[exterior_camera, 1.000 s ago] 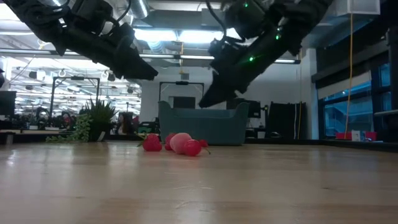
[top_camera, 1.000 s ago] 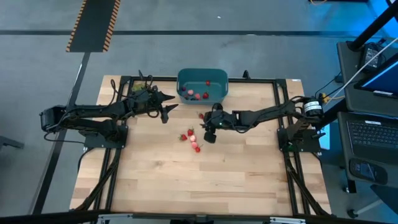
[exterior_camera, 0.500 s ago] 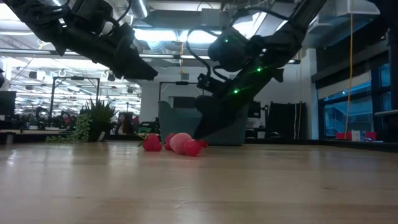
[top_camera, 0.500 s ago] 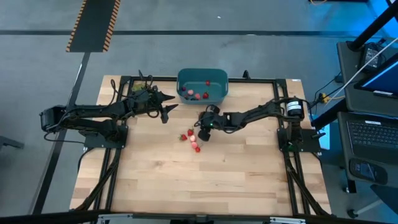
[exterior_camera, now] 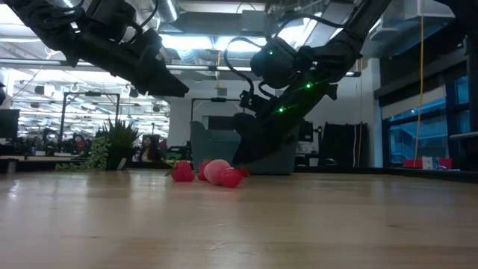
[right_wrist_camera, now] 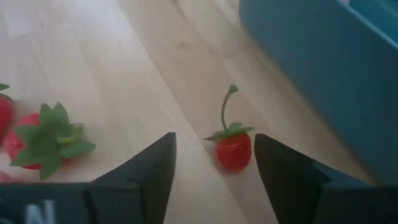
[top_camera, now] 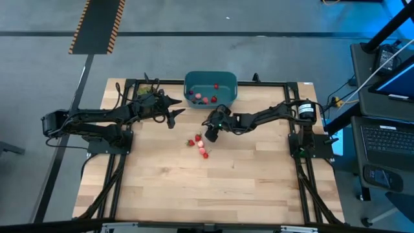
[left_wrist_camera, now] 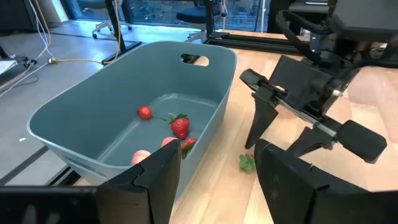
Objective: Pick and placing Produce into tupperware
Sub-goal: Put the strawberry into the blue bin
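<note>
Wooden table [top_camera: 246, 188], teal tupperware [top_camera: 226, 97] at far edge, some produce inside. Right gripper [right_wrist_camera: 214, 168] low, fingers parted, empty, straddling stemmed strawberry [right_wrist_camera: 234, 149] dead ahead, just beside tub wall; stem points away. Left gripper [top_camera: 173, 111] hovers, parted, empty, farther off.

Right hand [top_camera: 210, 135] low, fingers apart (nothing held); left hand [top_camera: 173, 111] raised, open

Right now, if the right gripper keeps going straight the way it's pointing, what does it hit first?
Most likely the small red strawberry with the green stem, lying on the table between the right gripper's open fingers, beside the teal tub.
</note>
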Robot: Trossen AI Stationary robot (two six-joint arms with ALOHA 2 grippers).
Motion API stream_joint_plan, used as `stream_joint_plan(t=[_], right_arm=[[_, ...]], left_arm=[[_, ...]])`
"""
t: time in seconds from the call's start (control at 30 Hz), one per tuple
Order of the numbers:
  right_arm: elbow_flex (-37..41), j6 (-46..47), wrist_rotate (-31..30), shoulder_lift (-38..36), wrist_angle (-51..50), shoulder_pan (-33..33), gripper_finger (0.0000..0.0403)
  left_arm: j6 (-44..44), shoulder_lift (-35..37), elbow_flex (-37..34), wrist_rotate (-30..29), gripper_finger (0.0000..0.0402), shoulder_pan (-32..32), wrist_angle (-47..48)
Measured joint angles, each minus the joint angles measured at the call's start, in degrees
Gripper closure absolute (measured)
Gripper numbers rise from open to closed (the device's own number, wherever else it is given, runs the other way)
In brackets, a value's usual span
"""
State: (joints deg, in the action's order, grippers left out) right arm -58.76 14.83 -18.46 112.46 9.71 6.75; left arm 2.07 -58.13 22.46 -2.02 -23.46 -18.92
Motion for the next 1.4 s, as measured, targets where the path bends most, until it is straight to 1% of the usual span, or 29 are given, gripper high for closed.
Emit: stream_joint_plan(t=[0.13, 0.27, 0.37, 0.5, 0.87, 1.03, 1.13, 1.23, 1.4], right_arm=[[0.0, 0.5, 0.1, 1.4, 0.2, 0.4, 0.0147], [0.0, 0.0, 0.0, 2.2, 1.6, 0.4, 0.0131], [0.0, -0.1, -0.1, 2.4, 2.9, 0.8, 0.0131], [0.0, -0.2, -2.9, 2.7, 2.7, 1.4, 0.0138], [0.0, 1.7, -1.4, 3.9, 4.0, 1.8, 0.0142], [0.0, 1.8, -1.4, 6.1, 9.0, 2.2, 0.0142], [0.0, 1.8, -1.6, 6.7, 9.5, 2.1, 0.0149], [-0.1, 1.8, -1.4, 6.7, 9.1, 2.1, 0.0167], [-0.1, 2.7, -1.2, 6.7, 9.0, 2.1, 0.0223]], left_arm=[[0.0, 0.0, 0.0, 0.0, 0.0204, 0.0, 0.0], [0.0, 0.0, 0.0, 0.0, 0.0204, 0.0, 0.0], [0.0, 0.0, 0.0, 0.0, 0.0204, 0.0, 0.0], [0.0, 0.0, 0.0, 0.0, 0.0204, 0.0, 0.0], [0.0, 0.0, 0.0, 0.0, 0.0204, 0.0, 0.0], [0.0, 0.0, 0.0, 0.0, 0.0204, 0.0, 0.0], [0.0, 0.0, 0.0, 0.0, 0.0204, 0.0, 0.0], [0.0, 0.0, 0.0, 0.0, 0.0204, 0.0, 0.0], [0.0, 0.0, 0.0, 0.0, 0.0204, 0.0, 0.0]])
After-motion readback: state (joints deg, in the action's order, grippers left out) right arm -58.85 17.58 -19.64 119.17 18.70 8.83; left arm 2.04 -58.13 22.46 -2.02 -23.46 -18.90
